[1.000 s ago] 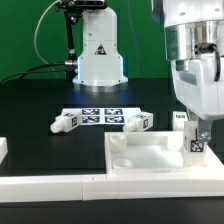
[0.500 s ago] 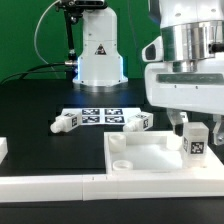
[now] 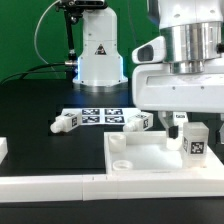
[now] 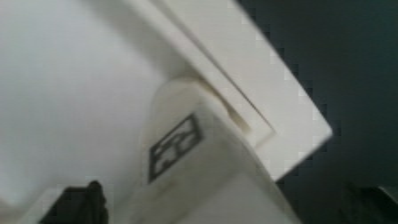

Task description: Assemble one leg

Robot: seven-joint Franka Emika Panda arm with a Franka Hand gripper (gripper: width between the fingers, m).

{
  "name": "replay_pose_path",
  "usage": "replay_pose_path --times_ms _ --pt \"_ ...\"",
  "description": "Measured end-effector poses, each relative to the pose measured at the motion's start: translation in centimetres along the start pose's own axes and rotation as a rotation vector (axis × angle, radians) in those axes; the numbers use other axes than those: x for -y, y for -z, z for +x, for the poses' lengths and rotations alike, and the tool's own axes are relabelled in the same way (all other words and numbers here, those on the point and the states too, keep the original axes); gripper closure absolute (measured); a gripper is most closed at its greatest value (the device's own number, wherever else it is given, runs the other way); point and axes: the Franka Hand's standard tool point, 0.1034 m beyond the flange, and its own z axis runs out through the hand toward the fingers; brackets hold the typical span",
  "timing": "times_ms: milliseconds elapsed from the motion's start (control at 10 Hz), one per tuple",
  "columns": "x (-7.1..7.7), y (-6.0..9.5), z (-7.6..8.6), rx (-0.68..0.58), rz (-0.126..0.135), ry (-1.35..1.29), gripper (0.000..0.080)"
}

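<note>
Stubby white plastic leg w/ black-and-white tag (image 3: 195, 142) stands upright on large white square panel (image 3: 150, 156) at table's front edge, exterior view's right; two-finger gripper (image 3: 180, 120) hangs just above it; jaws prob. spread, can't tell for sure; wrist view blurry, leg (image 4: 196, 150) close below.
</note>
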Motion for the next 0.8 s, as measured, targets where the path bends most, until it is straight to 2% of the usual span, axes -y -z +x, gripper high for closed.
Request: replay_pose_path --times_ms 100,300,400,500,600,700,800 --pt "0.4 -0.1 -0.3 0.012 0.0 0.056 0.015" --pt "0.2 0.0 -0.1 0.005 -0.004 0.097 0.015" --pt "0.2 0.0 -0.1 0.006 -0.004 0.091 0.0265" --pt "0.2 -0.1 -0.1 0.006 -0.004 0.06 0.0432" --pt "-0.2 0.0 0.2 0.004 -0.009 0.057 0.0432" --pt "-0.6 0.1 0.6 0.01 -0.017 0.029 0.0489" --pt "-0.9 0.0 0.8 0.007 -0.023 -0.058 0.0489"
